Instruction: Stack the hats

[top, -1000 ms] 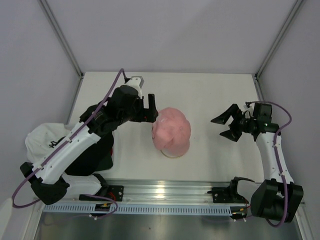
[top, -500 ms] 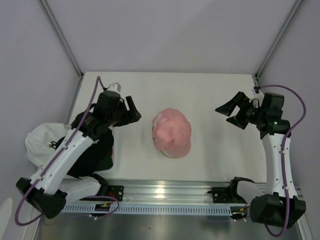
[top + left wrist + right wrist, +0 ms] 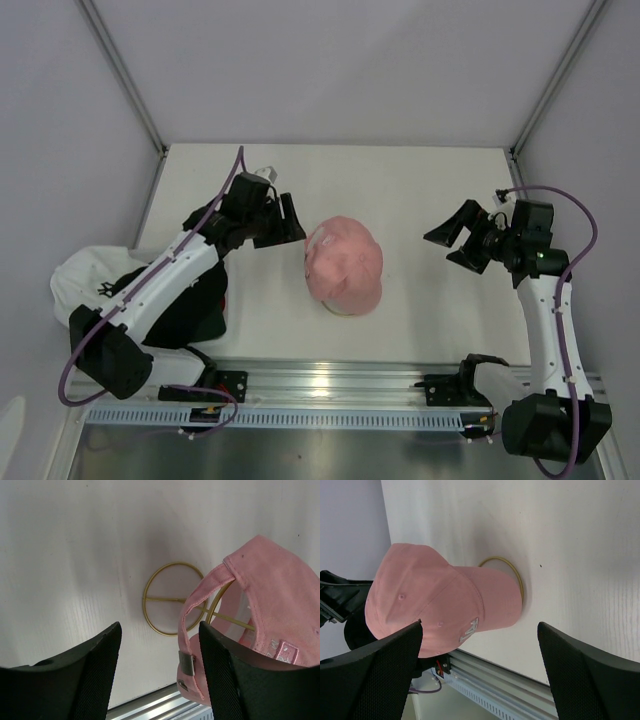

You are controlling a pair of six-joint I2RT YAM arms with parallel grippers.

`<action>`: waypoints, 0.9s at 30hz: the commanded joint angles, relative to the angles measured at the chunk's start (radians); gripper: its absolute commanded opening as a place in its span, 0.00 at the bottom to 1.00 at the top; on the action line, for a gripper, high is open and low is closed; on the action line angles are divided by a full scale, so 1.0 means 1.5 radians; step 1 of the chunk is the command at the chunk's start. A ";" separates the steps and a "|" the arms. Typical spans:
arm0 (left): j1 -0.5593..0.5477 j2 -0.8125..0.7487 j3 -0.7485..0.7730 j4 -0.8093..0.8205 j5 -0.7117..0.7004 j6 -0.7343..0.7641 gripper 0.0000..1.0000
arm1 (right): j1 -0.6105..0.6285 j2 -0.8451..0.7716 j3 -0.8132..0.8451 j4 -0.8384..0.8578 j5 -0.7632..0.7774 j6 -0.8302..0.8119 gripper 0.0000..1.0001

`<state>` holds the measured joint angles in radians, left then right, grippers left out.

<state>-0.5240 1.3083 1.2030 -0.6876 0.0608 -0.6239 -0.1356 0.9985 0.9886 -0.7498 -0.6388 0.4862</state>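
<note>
Both arms same build: white link shells, black joint housings, black wrist blocks. left arm (image 3: 150, 290) sits lower left of the top view, right arm (image 3: 553, 310) lower right. A purple cable (image 3: 68, 360) loops loose along the outside of each arm. Bulky black rounded bases stand beside a silver rail (image 3: 330, 385) along the bottom edge. Jaws black, wedge-shaped; inner faces carry a fine mesh texture in both wrist views. Small white connector block tops the left wrist.

Pink cap (image 3: 270, 590) perched on the gold wire stand (image 3: 170, 600) on the white bench (image 3: 75, 555); left hand (image 3: 160, 630), fingers spread, empty, near its strap.
</note>
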 commanded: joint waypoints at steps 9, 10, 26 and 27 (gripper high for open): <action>-0.033 0.057 0.006 0.028 -0.004 0.001 0.60 | 0.006 0.007 -0.003 0.021 0.005 0.017 0.99; -0.038 0.062 0.006 0.024 -0.017 -0.001 0.59 | 0.006 0.007 -0.004 0.021 0.006 0.016 1.00; -0.040 0.091 -0.037 -0.022 -0.091 -0.085 0.32 | 0.019 0.027 -0.022 0.041 0.002 0.025 1.00; -0.040 0.092 -0.042 -0.020 -0.090 -0.087 0.33 | 0.021 0.027 -0.022 0.043 0.007 0.025 1.00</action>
<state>-0.5808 1.4292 1.1671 -0.7021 -0.0349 -0.7189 -0.1184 1.0382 0.9550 -0.7250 -0.6323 0.5098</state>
